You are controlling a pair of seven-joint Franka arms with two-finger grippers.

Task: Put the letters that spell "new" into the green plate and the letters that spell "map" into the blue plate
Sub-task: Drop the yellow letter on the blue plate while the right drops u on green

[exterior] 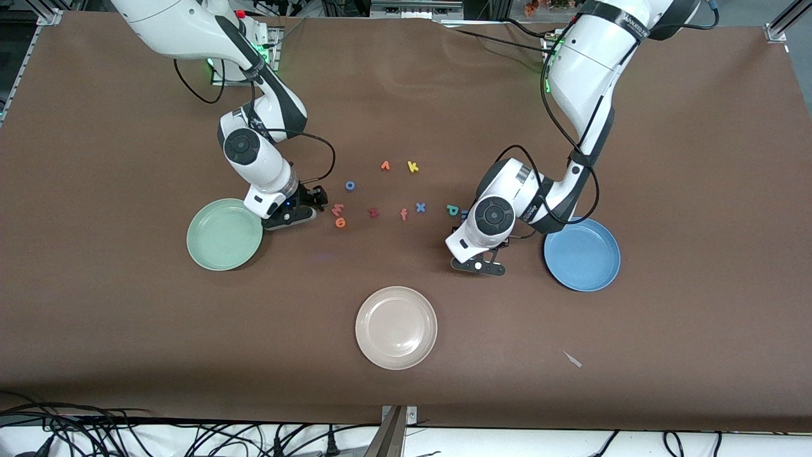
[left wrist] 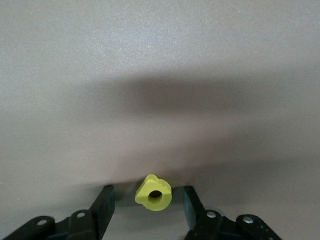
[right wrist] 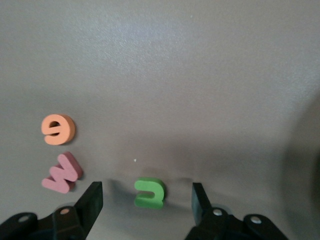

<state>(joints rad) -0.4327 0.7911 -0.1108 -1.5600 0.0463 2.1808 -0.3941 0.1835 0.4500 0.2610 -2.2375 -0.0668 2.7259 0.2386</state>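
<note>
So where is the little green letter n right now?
The green n lies on the brown table between the right gripper's open fingers, with a gap on each side. It is beside the green plate, close to the salmon w.

The w (exterior: 337, 209) lies just beside the e (exterior: 340, 222), seemingly touching.

I am looking at a robotics lab bench: two white arms (exterior: 266, 127) are standing bolted along a brown-covered table (exterior: 127, 330) framed by aluminium rails (exterior: 777, 28), with loose cables (exterior: 95, 435) trailing along the edge nearest the front camera.
</note>
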